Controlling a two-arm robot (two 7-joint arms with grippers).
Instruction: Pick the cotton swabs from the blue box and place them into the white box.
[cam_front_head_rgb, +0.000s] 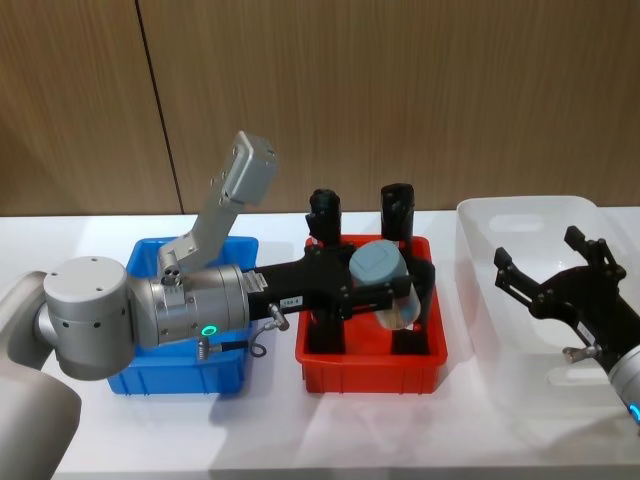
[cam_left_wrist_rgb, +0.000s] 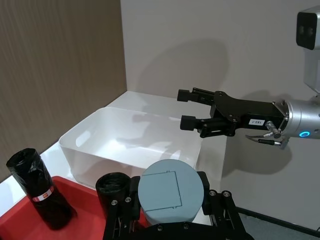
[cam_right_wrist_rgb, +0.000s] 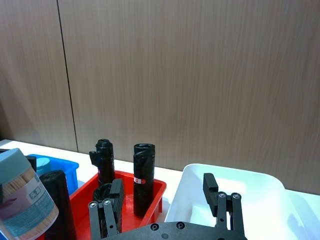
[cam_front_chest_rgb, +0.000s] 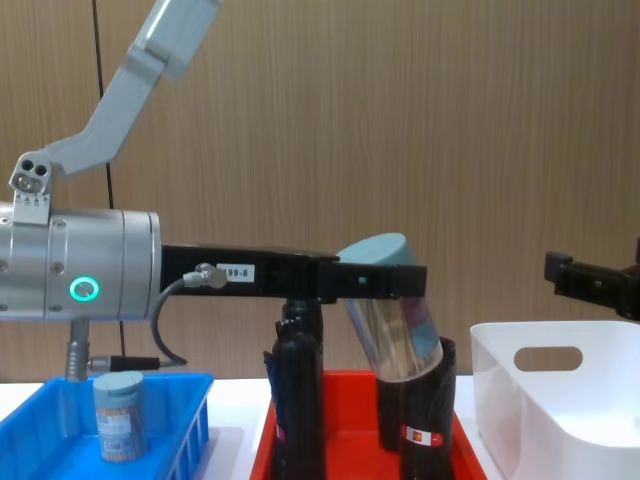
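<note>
My left gripper (cam_front_head_rgb: 395, 285) is clenched on one tub of cotton swabs (cam_front_head_rgb: 378, 265), held tilted in the air at the middle of the head view, above the red bin (cam_front_head_rgb: 370, 375). Its pale grey-blue lid faces up and toward the camera, and the swab sticks show through the clear wall. A second tub of cotton swabs (cam_front_chest_rgb: 118, 415) stands upright in the blue box (cam_front_head_rgb: 225, 375) at the lower left. That makes two tubs I can count: one in my grasp and one in the blue box.

There are three bins on the white tabletop (cam_front_head_rgb: 300, 430), in a row: blue on the left, red in the middle and the white box (cam_front_head_rgb: 470, 260) on the right. In the red bin two black rolls (cam_front_head_rgb: 323, 215) stand upright along the far side. More stand nearer, partly hidden under my arm, so I cannot give a full count.

My right gripper (cam_left_wrist_rgb: 184, 107) hangs above the white box at the right edge, fingers spread, with nothing between them.
</note>
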